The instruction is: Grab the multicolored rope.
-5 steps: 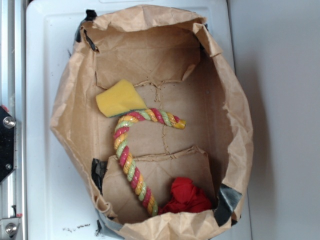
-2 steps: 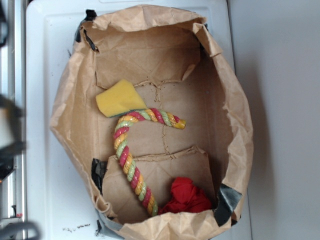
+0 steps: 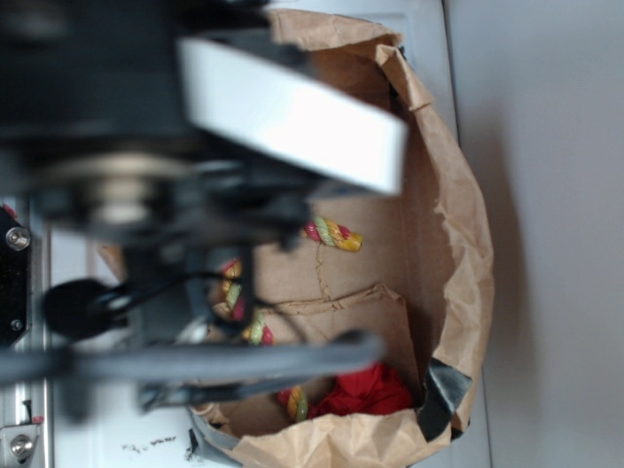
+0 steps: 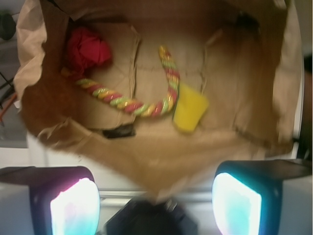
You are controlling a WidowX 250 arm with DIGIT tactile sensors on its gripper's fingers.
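1. We see the multicolored rope (image 4: 128, 104) lying flat on the floor of the brown paper bag (image 4: 146, 156), cane-shaped, with its hooked end touching the yellow sponge (image 4: 189, 112) and its far straight end beside the red cloth (image 4: 87, 48).
2. In the wrist view the gripper (image 4: 156, 205) hangs above the bag, inside its near rim, fingers (image 4: 74, 208) spread wide apart with nothing between them (both pads glow, blurred).
3. In the exterior view the arm (image 3: 195, 146) is a large blur over the left part of the bag, so we only catch bits of the rope (image 3: 331, 232) and cannot read the jaws there.
4. Key relation: the rope lies ahead of the gripper and below it, inside the bag; in the wrist view its long straight run slants from upper left to lower right, roughly crosswise to the approach.
5. We judge the grasp not yet begun; the next move likely needs forward travel, then descent onto the straight run (away from the sponge), with wrist rotation so the fingers straddle the rope.
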